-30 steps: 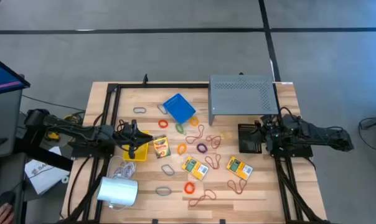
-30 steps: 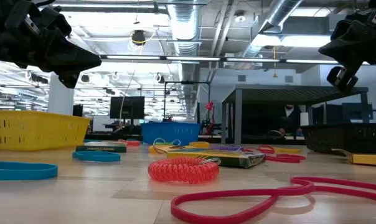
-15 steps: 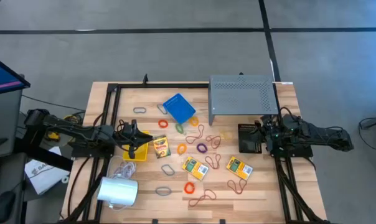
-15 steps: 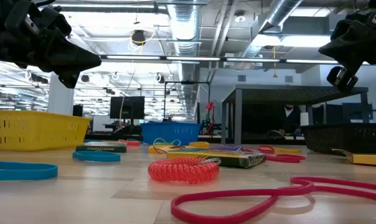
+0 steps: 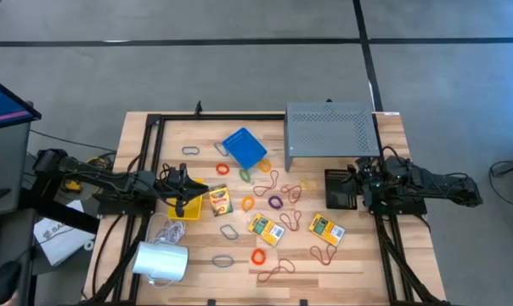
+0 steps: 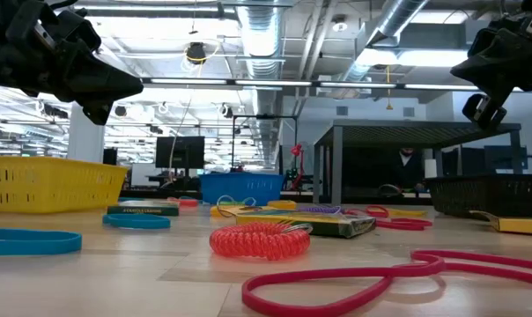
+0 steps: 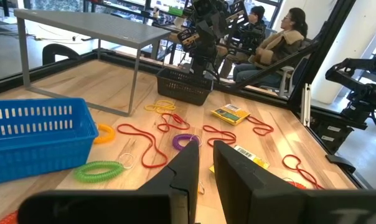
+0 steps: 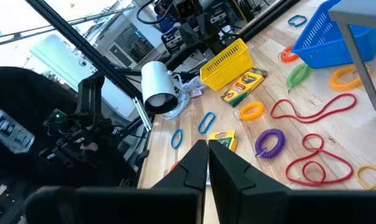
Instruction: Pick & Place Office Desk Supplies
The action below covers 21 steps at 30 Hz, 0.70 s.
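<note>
Office desk supplies lie loose on the wooden table. Three crayon boxes point(image 5: 219, 201) point(image 5: 266, 229) point(image 5: 326, 228) lie flat, with red rubber bands point(image 5: 278, 270), coiled bands such as a purple one point(image 5: 275, 202), and blue rubber bands point(image 5: 224, 260) around them. My left gripper point(image 5: 197, 189) point(image 7: 206, 163) hangs level above the yellow basket point(image 5: 185, 207). Its fingers stand almost together with nothing between them. My right gripper point(image 5: 357, 176) point(image 8: 209, 155) hangs shut and empty above the black basket point(image 5: 339, 189).
A blue basket point(image 5: 244, 147) lies tilted at the far middle. The grey perforated shelf point(image 5: 330, 127) stands at the far right. A white cylinder point(image 5: 160, 261) with its cord lies at the near left. People sit beyond the table point(image 7: 281, 40).
</note>
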Tool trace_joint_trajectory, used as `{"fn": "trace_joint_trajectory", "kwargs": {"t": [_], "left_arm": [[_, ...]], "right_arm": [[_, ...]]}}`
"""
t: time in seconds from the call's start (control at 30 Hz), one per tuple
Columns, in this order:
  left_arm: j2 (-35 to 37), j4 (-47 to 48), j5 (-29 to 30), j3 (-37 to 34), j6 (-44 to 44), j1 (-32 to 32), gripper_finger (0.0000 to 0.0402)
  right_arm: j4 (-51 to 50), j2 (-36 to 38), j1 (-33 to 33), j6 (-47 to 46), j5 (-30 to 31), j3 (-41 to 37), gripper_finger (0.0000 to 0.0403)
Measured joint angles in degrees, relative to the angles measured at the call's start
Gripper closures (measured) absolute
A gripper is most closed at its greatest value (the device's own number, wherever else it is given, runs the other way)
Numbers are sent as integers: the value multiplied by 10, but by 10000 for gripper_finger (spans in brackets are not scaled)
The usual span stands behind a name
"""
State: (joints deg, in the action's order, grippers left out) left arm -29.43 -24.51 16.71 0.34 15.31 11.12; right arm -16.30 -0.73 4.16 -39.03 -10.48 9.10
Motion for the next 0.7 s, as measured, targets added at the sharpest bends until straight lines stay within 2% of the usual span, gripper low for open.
{"fn": "trace_joint_trajectory", "kwargs": {"t": [0.17,0.43,0.6,0.7], "left_arm": [[0,-2,1,0,0,0,358],[-18,-146,21,0,-4,0,358],[-35,-198,40,0,3,0,358],[-34,-202,47,0,36,0,358]], "right_arm": [[0,0,0,0,0,0,390],[0,0,0,0,0,0,390],[0,0,0,0,0,0,390],[0,0,0,0,0,0,390]]}}
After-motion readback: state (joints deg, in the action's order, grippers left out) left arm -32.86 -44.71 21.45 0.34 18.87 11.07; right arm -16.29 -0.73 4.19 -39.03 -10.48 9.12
